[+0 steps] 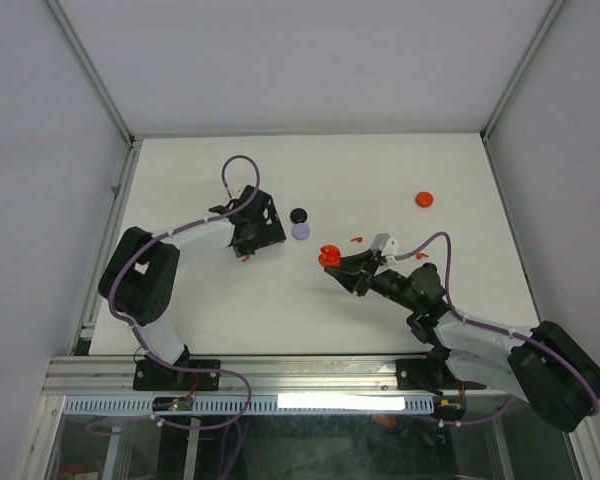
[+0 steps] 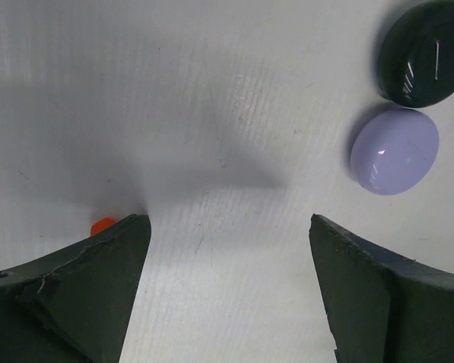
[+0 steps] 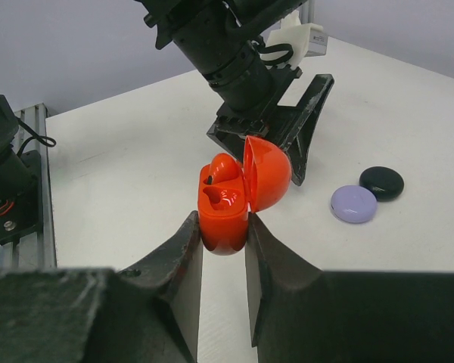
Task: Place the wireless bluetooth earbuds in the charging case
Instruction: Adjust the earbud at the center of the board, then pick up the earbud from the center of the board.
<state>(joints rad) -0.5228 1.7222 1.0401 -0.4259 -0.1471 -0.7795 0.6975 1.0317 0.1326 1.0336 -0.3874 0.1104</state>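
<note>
The left gripper (image 2: 225,291) hangs with fingers spread wide over the white surface (image 1: 200,310), a red earbud (image 2: 103,224) beside one finger. A black case (image 2: 426,51) and lavender case (image 2: 394,150) lie closed nearby. The right gripper (image 3: 224,243) pinches the open red charging case (image 3: 225,215), an earbud seated inside.

Red open case (image 3: 228,204), lavender disc (image 2: 394,150), black disc (image 2: 426,51), white table (image 1: 230,310).

Wide-open left hand (image 2: 225,291) over white table (image 2: 212,113); lavender disc (image 2: 394,150) beside black disc (image 2: 426,51).
</note>
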